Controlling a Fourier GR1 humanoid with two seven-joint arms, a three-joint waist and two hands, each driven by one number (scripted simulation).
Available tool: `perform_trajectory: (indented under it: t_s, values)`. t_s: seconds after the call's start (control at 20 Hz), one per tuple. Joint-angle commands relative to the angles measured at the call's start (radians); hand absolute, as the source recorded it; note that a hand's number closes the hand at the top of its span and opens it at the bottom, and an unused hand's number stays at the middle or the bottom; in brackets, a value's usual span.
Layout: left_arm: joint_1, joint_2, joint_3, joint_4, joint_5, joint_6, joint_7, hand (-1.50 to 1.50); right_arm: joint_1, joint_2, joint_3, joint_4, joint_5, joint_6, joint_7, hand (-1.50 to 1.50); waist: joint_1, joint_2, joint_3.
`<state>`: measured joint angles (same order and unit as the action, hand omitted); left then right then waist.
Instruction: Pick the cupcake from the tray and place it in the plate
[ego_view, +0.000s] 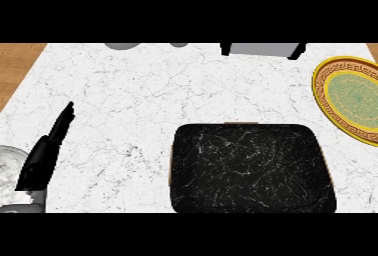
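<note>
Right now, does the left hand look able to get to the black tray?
Probably yes. The left hand rests open at the counter's left edge, and only bare white counter lies between it and the black tray. No cupcake shows on the tray, and the right hand is out of view.

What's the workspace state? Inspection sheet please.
Surface: white marble counter, wood floor past its left and right edges.
Job's things: black marble-patterned tray at front centre, no cupcake seen on it; yellow-rimmed green plate at the right edge, partly cut off, nothing on it.
Clutter: grey objects at the far edge, cut off by the view, cannot identify.
Hands: left hand at lower left, fingers straight, holding nothing; right hand not in view.
Cables: nothing seen.
Surroundings: nothing seen beyond counter and floor.
</note>
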<state>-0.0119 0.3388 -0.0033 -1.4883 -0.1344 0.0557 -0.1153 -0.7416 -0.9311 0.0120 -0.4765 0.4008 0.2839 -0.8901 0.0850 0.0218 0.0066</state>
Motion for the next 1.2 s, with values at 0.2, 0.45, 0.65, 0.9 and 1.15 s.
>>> perform_trajectory:
  t_s: [0.2, 0.45, 0.65, 0.9, 1.15]
  values:
    - [0.016, 0.014, 0.028, 0.023, -0.003, -0.002, -0.015, 0.00, -0.136, 0.154, 0.019, 0.192, 0.017, 0.086, 0.070, 1.50, -0.016, -0.002, -0.004]
    - [0.045, -0.001, 0.025, 0.039, -0.011, 0.001, -0.044, 0.00, -0.161, 0.165, 0.030, 0.291, 0.057, 0.061, 0.065, -1.50, -0.018, 0.002, -0.003]
    - [0.011, -0.020, 0.027, 0.070, -0.019, 0.018, -0.018, 0.00, -0.167, 0.182, -0.047, 0.318, -0.016, 0.067, 0.012, -1.50, -0.035, 0.000, -0.003]
    - [0.049, 0.014, 0.040, 0.017, -0.002, -0.015, -0.016, 0.00, -0.224, 0.142, -0.179, 0.379, -0.146, 0.123, 0.089, -1.50, -0.021, 0.002, -0.002]
    - [0.009, -0.005, 0.030, -0.009, -0.004, -0.004, 0.027, 0.00, -0.192, 0.055, -0.256, 0.438, -0.218, 0.170, 0.141, -1.50, -0.020, 0.011, 0.002]
